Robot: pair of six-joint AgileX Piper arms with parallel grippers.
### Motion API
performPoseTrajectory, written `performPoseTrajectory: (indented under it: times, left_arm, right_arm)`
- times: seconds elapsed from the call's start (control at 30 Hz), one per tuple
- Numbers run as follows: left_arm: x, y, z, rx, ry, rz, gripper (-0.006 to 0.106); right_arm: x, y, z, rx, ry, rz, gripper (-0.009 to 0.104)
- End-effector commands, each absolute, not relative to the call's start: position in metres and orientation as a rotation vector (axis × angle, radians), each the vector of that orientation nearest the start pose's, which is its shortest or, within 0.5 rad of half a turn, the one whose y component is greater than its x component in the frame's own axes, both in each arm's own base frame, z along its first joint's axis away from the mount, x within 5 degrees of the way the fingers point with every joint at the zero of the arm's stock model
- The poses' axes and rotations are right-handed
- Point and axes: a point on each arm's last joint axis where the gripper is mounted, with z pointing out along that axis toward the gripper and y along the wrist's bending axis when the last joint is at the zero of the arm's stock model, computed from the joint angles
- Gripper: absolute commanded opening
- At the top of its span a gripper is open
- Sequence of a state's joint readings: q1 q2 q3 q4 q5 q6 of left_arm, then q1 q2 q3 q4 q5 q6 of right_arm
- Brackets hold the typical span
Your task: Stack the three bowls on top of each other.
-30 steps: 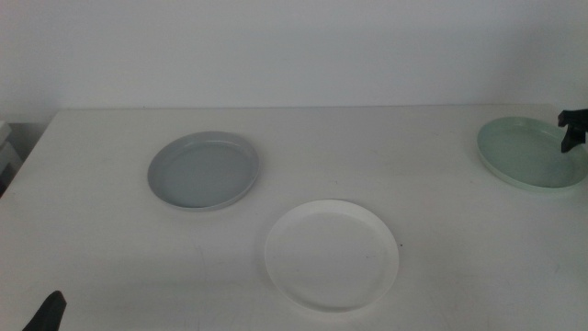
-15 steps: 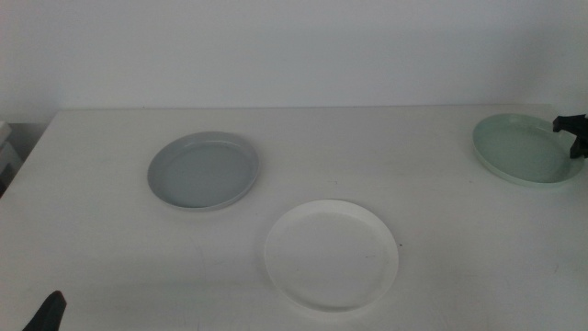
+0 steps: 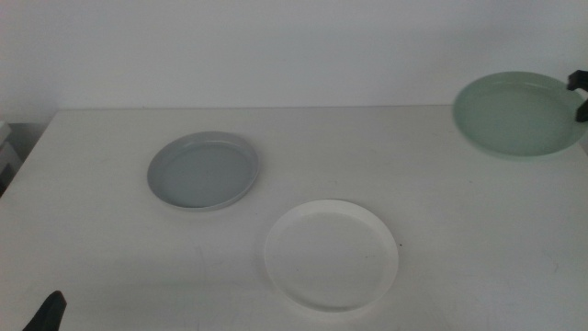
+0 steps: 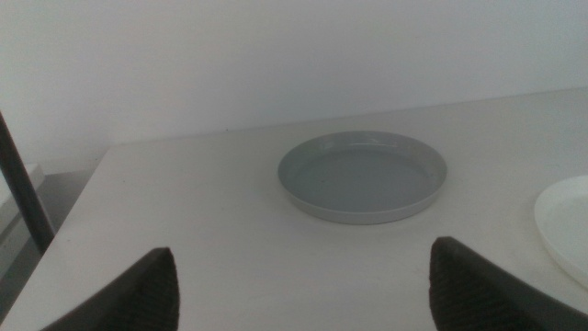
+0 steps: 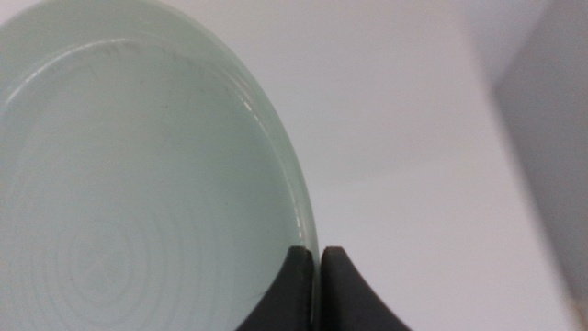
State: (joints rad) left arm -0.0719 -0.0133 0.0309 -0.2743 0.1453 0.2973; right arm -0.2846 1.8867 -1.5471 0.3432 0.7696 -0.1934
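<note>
Mint-green bowl (image 3: pixel 514 116) gripped at its rim by right gripper (image 3: pixel 580 96), apparently lifted off the counter (image 3: pixel 101 239)
Fingers closed on rim; grey-blue bowl (image 3: pixel 203 171) and white bowl (image 3: pixel 332 255) lie apart; left gripper (image 4: pixel 303 280) waits, fingers spread, holding nothing

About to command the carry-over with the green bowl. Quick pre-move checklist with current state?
1. Grip: right gripper has its jaws shut on the rim of the green bowl: ok.
2. Lift: the green bowl sits high in the middle view, tilted toward the camera, seemingly off the table: ok.
3. Grip security: only a thin edge pinch; slip risk: cannot tell.
4. Targets: grey-blue bowl and white bowl lie flat, apart, nothing in them: ok.
5. Left gripper waits well above the table at the near-left corner, jaws open, short of the grey-blue bowl: ok.
</note>
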Motion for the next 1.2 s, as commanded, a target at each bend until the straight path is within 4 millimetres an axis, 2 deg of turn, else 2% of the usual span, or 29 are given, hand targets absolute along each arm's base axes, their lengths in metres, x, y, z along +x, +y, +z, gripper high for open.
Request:
performPoseTrajectory:
  times: [0.0, 0.13, 0.3, 0.47, 0.57, 0.67, 0.9, 1.17]
  left_arm:
    - [0.055, -0.006, 0.200, 0.077, 1.551, -0.064, 0.105]
    - [0.055, -0.006, 0.200, 0.077, 1.551, -0.064, 0.105]
    - [0.055, -0.006, 0.200, 0.077, 1.551, -0.064, 0.105]
    - [0.055, -0.006, 0.200, 0.077, 1.551, -0.064, 0.105]
    - [0.055, -0.006, 0.200, 0.077, 1.551, -0.064, 0.105]
    - [0.055, -0.006, 0.200, 0.077, 1.551, -0.064, 0.105]
    - [0.055, -0.006, 0.200, 0.077, 1.551, -0.064, 0.105]
    - [0.055, -0.006, 0.200, 0.077, 1.551, -0.064, 0.105]
  right_arm:
    - [0.385, -0.071, 0.301, 0.289, 2.395, 0.247, -0.001]
    - [0.353, -0.024, 0.302, 0.214, 2.367, 0.307, -0.001]
    - [0.323, 0.033, 0.286, 0.123, 2.389, 0.427, -0.001]
    - [0.314, 0.089, 0.272, -0.017, 2.432, 0.504, 0.000]
    - [0.314, 0.113, 0.264, -0.041, 2.430, 0.536, 0.000]
    - [0.316, 0.127, 0.251, -0.048, 2.463, 0.552, 0.000]
    - [0.323, 0.144, 0.213, -0.078, 2.570, 0.541, 0.000]
    - [0.323, 0.149, 0.203, -0.143, 2.590, 0.513, 0.000]
